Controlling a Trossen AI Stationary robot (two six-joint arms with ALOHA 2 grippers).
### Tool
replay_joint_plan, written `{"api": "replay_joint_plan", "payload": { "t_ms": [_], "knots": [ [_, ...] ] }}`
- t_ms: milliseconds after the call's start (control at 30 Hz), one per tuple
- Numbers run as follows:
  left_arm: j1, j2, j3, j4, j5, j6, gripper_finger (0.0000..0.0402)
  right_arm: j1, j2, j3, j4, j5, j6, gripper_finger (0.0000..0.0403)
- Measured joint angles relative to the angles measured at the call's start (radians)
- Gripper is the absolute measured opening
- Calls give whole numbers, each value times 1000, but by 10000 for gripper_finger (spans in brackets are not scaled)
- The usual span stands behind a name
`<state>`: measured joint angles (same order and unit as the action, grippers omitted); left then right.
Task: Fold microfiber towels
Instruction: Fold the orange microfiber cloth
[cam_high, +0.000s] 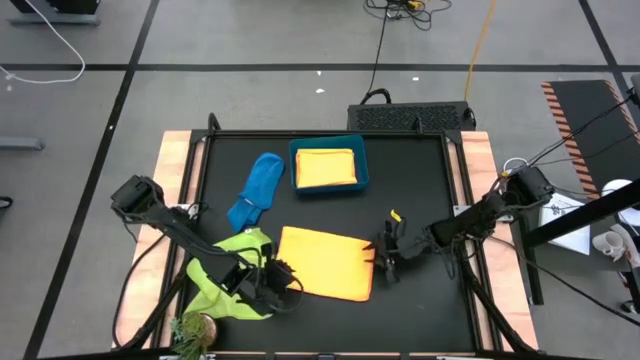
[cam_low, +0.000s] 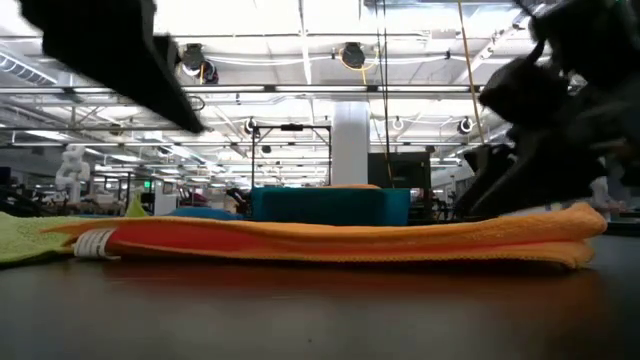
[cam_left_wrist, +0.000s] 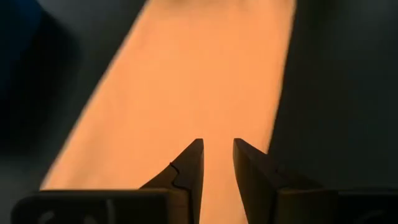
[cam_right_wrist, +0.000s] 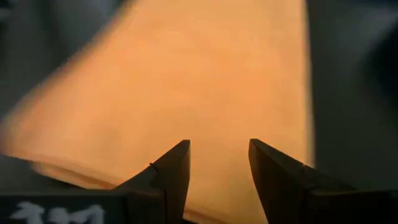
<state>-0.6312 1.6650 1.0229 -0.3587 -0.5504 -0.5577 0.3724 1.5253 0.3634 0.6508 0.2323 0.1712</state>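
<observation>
Left gripper (cam_high: 283, 280), lower centre of the high view, stands at the near-left edge of the folded orange towel (cam_high: 326, 262), its jaws parted by a narrow gap with nothing between them; the left wrist view shows the orange towel lying beyond the open tips. Right gripper (cam_high: 388, 256), right of centre, sits at the towel's right edge with jaws spread wider, likewise empty. The orange towel lies flat and doubled over on the black table (cam_high: 420, 310), centre of frame. Risk: with both grippers released, the upper layer may spring back or slide if a finger drags the cloth on withdrawal, spoiling the fold. The lime green towel (cam_high: 225, 265) lies bunched under the left arm and could be snagged. A blue towel (cam_high: 256, 190) lies crumpled at upper left of centre. The teal bin (cam_high: 327, 186), upper centre, holds one folded yellow towel (cam_high: 325, 167).
</observation>
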Motion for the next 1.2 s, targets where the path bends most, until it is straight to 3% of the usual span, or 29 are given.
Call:
{"api": "replay_joint_plan", "payload": {
  "t_ms": [333,500,667,900,1033,1200],
  "knots": [
    [79,91,-95,4,99,-130,90,-23,0,0,-146,-9,78,141],
    [151,130,-93,-2,107,-124,90,26,-1,1,-128,-142,157,135],
    [232,143,-91,-6,86,-78,90,124,0,0,-99,-206,225,134],
    [338,149,-79,26,10,50,90,254,0,-1,-31,-214,318,134],
    [362,145,-26,38,58,119,90,291,0,-1,42,-256,306,134],
    [304,127,54,32,142,148,90,297,0,-1,82,-263,252,134]
  ]
}}
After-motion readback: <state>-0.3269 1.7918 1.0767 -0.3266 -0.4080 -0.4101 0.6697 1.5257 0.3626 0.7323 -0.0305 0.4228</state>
